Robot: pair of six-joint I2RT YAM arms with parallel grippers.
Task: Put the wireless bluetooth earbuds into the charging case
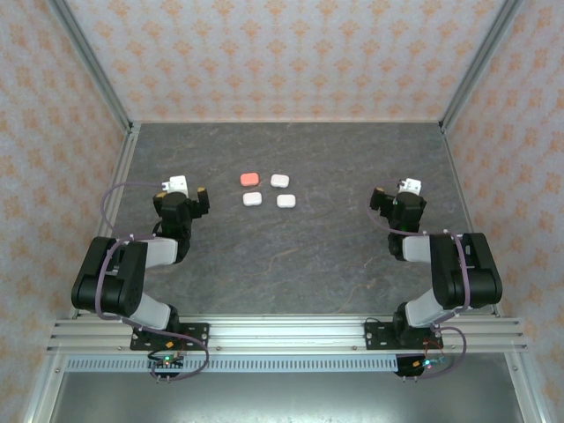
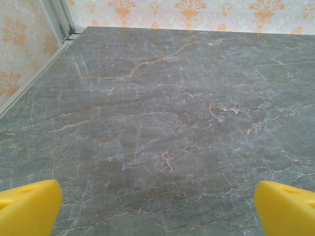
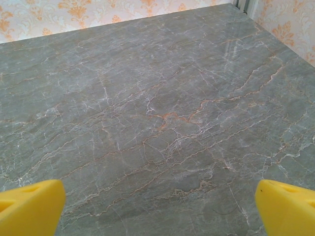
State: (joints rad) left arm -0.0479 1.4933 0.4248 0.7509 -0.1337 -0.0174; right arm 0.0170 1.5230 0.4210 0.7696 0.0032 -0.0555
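Observation:
Four small rounded charging cases lie shut in a two-by-two cluster at the middle of the table: a salmon-pink case (image 1: 250, 179), a white case (image 1: 279, 180) beside it, and two more white cases (image 1: 252, 199) (image 1: 285, 201) in front. The earbuds are hidden from me. My left gripper (image 1: 202, 197) hovers above the table, left of the cluster and well apart from it. Its yellow fingertips (image 2: 27, 209) stand wide apart over bare table, so it is open. My right gripper (image 1: 380, 199) sits to the right of the cases, also open, with its yellow fingertips (image 3: 29, 209) far apart and nothing between them.
The dark marbled tabletop (image 1: 308, 256) is walled by patterned panels on three sides, with metal frame posts (image 1: 92, 66) in the back corners. An aluminium rail (image 1: 282, 333) carrying both arm bases runs along the near edge.

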